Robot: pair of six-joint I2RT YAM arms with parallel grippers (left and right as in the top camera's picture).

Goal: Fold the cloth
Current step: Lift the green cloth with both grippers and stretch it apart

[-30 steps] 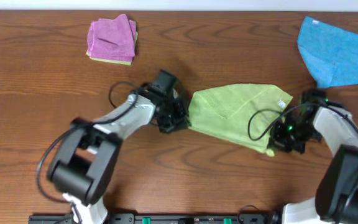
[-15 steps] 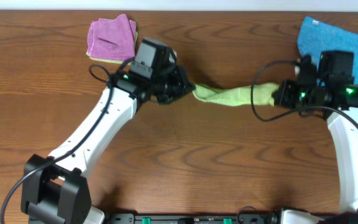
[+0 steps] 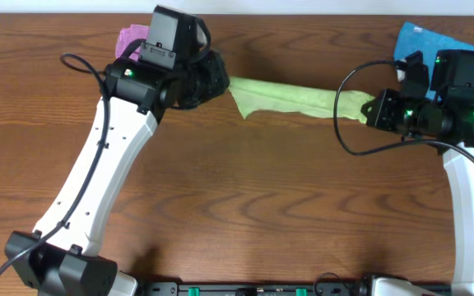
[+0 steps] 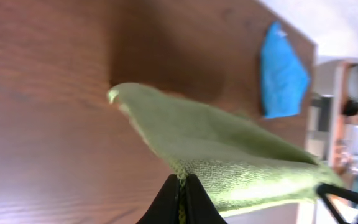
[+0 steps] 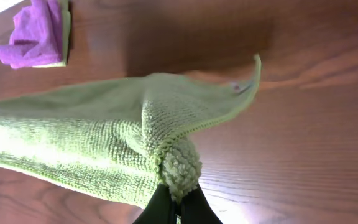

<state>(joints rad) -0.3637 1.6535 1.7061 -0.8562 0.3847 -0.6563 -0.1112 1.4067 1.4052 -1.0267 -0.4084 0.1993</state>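
Note:
The green cloth [image 3: 290,96] hangs stretched in the air between my two grippers, above the back of the table. My left gripper [image 3: 220,82] is shut on its left end; in the left wrist view the cloth [image 4: 229,155] spreads away from the pinched jaws [image 4: 181,186]. My right gripper [image 3: 370,109] is shut on its right end; in the right wrist view a bunched corner of the cloth [image 5: 104,143] sits in the jaws [image 5: 178,199].
A folded pink cloth [image 3: 130,41] lies at the back left, partly hidden by my left arm; it shows in the right wrist view [image 5: 36,34]. A blue cloth [image 3: 434,41] lies at the back right, also in the left wrist view [image 4: 281,71].
Both grippers have lifted the green cloth off the table and moved toward the back, so that it now hangs between them as a wide sheet.

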